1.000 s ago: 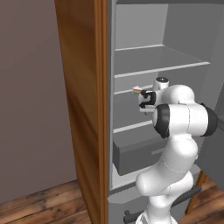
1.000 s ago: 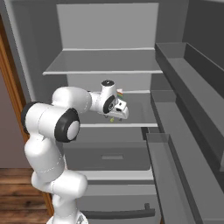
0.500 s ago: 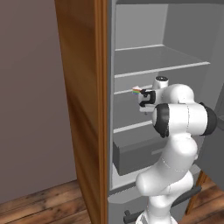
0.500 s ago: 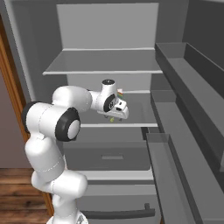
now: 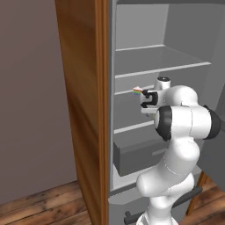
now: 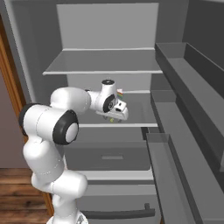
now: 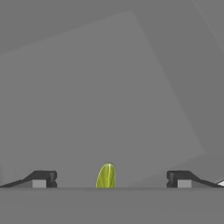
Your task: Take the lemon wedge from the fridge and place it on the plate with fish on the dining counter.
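The fridge [image 5: 132, 61] stands open, with my arm reaching over its middle shelf [image 6: 131, 114]. The lemon wedge [image 7: 106, 176] is a tiny yellow-green sliver low in the hand view, lying on the grey shelf between my two dark fingertips [image 7: 41, 178] without touching either. From the right base camera it appears as a small yellow-green speck under the hand. My gripper [image 7: 111, 178] [image 5: 147, 101] [image 6: 117, 109] is open wide and holds nothing. The plate with fish and the dining counter are out of view.
A bare shelf [image 6: 100, 65] hangs above the hand and a closed grey drawer [image 6: 109, 157] sits below it. The open door's bins [image 6: 183, 131] run along the right. A wooden side panel [image 5: 83, 110] borders the fridge on the left.
The arm has shifted only slightly over the shelf. The jaws stay wide open and the wedge lies where it was.
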Tool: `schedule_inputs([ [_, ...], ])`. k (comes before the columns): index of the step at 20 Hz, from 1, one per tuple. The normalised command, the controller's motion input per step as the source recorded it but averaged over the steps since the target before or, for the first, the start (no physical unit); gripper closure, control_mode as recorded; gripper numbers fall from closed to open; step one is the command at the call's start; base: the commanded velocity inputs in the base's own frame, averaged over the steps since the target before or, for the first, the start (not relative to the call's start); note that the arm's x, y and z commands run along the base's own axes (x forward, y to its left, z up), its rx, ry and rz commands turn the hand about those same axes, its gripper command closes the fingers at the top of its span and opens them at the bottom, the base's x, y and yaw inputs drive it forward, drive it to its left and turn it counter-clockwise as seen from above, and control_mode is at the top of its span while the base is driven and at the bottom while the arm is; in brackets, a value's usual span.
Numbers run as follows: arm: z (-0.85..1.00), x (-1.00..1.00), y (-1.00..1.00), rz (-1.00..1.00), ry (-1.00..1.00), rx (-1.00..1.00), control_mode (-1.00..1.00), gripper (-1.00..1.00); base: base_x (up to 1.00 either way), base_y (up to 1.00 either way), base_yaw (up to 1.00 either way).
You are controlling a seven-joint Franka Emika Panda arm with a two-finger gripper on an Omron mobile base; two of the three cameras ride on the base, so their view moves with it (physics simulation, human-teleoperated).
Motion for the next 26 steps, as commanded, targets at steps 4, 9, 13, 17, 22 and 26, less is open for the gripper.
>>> schedule_inputs([
  [4,0.00,-0.01,0.00,0.00,0.00,0.00,-1.00,-1.00,0.00,0.00,0.00],
  [9,0.00,0.02,0.00,0.00,0.00,0.00,-1.00,-1.00,0.00,0.00,0.00],
  [13,0.00,0.08,0.00,0.00,0.00,0.00,-1.00,-1.00,0.00,0.00,0.00],
  [17,-0.07,0.00,0.00,0.00,0.00,0.00,-1.00,-1.00,0.00,0.00,0.00],
  [22,-0.24,0.00,0.05,0.00,0.00,0.00,-1.00,1.00,0.00,0.00,0.00],
  [26,-0.18,0.00,0.06,0.00,0.00,0.00,-1.00,1.00,0.00,0.00,0.00],
])
